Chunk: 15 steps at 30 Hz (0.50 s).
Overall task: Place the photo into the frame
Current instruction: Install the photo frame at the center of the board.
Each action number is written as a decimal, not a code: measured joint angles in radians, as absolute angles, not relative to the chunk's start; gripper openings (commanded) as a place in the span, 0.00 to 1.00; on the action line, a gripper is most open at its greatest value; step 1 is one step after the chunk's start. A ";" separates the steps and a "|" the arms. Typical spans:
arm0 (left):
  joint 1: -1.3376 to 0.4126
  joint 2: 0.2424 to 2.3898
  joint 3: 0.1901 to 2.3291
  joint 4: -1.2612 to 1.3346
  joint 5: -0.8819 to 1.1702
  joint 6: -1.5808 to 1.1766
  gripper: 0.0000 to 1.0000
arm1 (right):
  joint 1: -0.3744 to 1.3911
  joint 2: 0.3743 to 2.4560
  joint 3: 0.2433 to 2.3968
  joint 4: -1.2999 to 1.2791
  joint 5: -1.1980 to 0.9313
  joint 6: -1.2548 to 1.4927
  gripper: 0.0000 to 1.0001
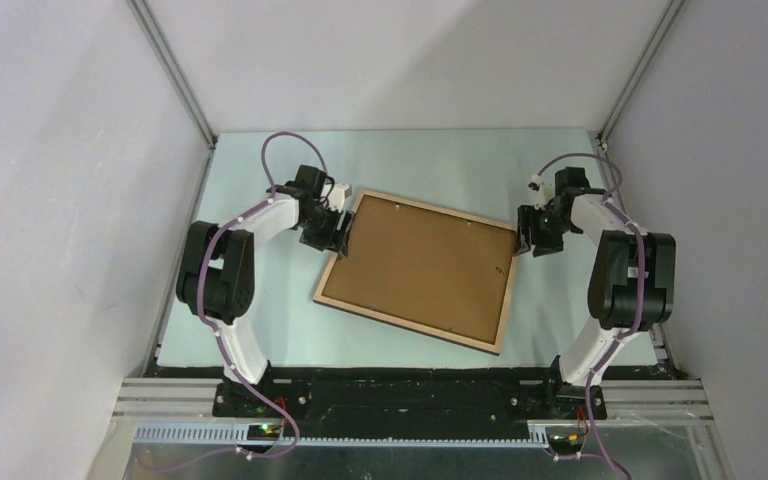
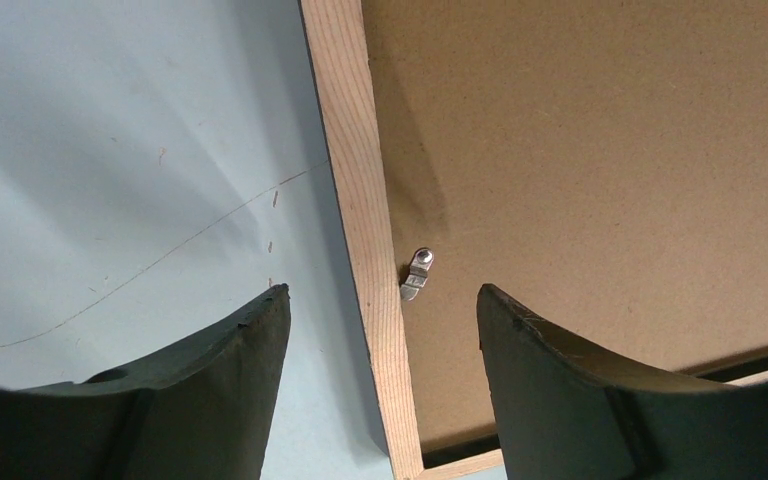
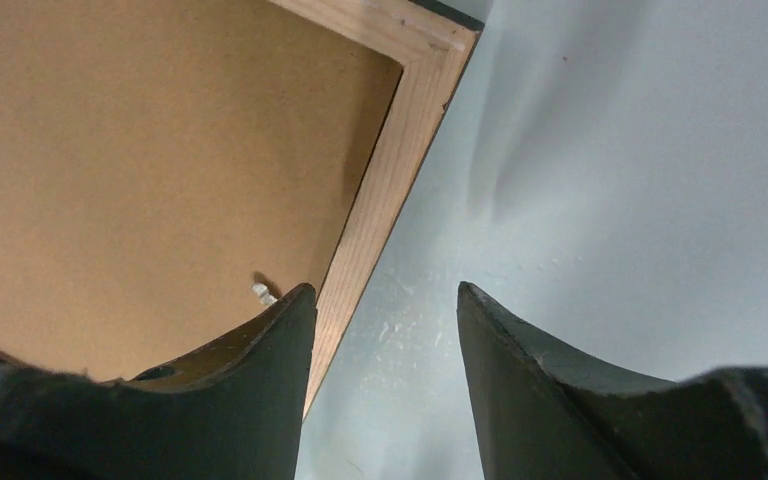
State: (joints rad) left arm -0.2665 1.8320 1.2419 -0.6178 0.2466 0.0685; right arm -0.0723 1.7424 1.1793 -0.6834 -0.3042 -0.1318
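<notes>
Nearest to us, beyond the arm bases [image 1: 260,395], a strip of bare table [image 1: 360,345] runs up to the frame [image 1: 407,322]. The frame lies flat with its light wood back up, turned so that its near-right corner comes closest to the bases. There is open table on every side of it, with more room at the left than at the right. We count one frame and one brown backing board [image 1: 420,268] filling it. We also count two small metal clips, one per wrist view; the left one [image 2: 418,274] sits just inside the left rail. The photo is not visible to us, and whether it lies under the board we cannot tell.

Farther on, the left hand [image 1: 332,232] straddles the left rail near its middle. Its fingers are spread wide, one over the table and one over the board, and it grasps nothing. The right hand [image 1: 525,240] is at the far-right corner, also unclenched. One of its fingers [image 3: 260,370] is above the rail and board edge, the other above the table, and it holds nothing. Whether either hand touches the wood we cannot tell. Beyond them the table ends at plain white walls [image 1: 410,60].
</notes>
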 measured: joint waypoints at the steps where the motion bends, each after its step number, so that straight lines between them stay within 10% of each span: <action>1: -0.266 1.832 1.242 -0.617 0.247 0.068 0.73 | -0.074 1.755 1.179 -0.676 -0.304 -0.129 0.56; 15: -0.266 1.832 1.242 -0.613 0.247 0.068 0.73 | -0.074 1.865 1.211 -0.653 -0.355 -0.073 0.30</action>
State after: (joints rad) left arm -0.2665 1.8320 1.2415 -0.6128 0.2466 0.0681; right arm -0.0738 1.8648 1.2110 -0.6533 -0.3550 -0.0731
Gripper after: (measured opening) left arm 0.733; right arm 0.376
